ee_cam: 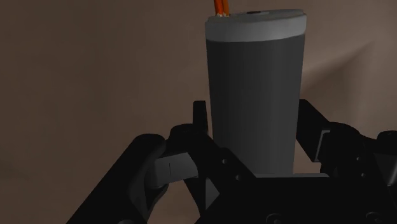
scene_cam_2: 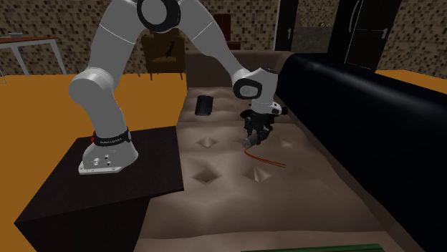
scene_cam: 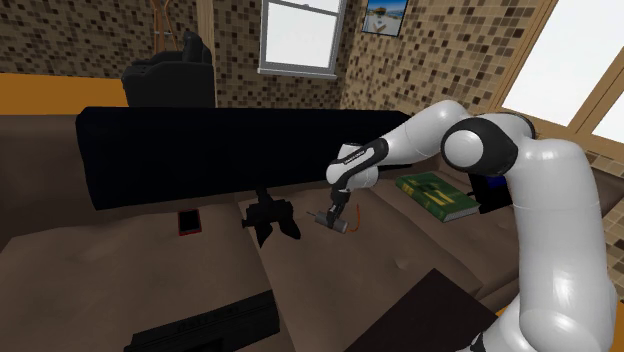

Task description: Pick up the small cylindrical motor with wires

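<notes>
The motor (ee_cam: 254, 76) is a dark grey cylinder with a lighter grey end cap, and orange wires (ee_cam: 221, 7) come out of that end. My black gripper (ee_cam: 253, 127) is shut on it, one finger (ee_cam: 201, 121) pressed to each side of the body. In the shoulder view the gripper (scene_cam: 333, 213) points down over the brown sofa seat (scene_cam: 400, 260) with the motor (scene_cam: 341, 226) at its tips. In the second exterior view the motor (scene_cam_2: 248, 142) hangs under the gripper (scene_cam_2: 256, 133), and its wires (scene_cam_2: 271, 160) trail onto the cushion.
A long black backrest (scene_cam: 220, 150) runs behind the seat. On the cushions lie a small red device (scene_cam: 187, 221), a black clamp-like object (scene_cam: 270, 218), a green book (scene_cam: 440, 195) and a flat black object (scene_cam: 205, 325). The dark stand (scene_cam_2: 107, 179) sits beside the sofa.
</notes>
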